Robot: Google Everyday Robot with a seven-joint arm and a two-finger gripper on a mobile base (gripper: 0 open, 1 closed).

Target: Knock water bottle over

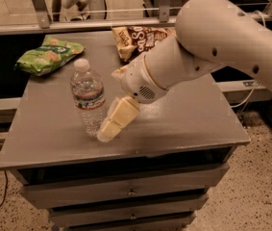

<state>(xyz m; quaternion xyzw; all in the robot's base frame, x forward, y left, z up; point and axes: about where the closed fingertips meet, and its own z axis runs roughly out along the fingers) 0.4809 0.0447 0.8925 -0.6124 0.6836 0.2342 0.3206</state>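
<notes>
The gripper was low over the table, left of the middle and near the front edge. It was open, with nothing in it, and its tip was at the lower right side of the bottle; contact could not be told. The bottle stood upright in the left half. A green bag lay at the back-left corner and a brown bag by the back edge.
</notes>
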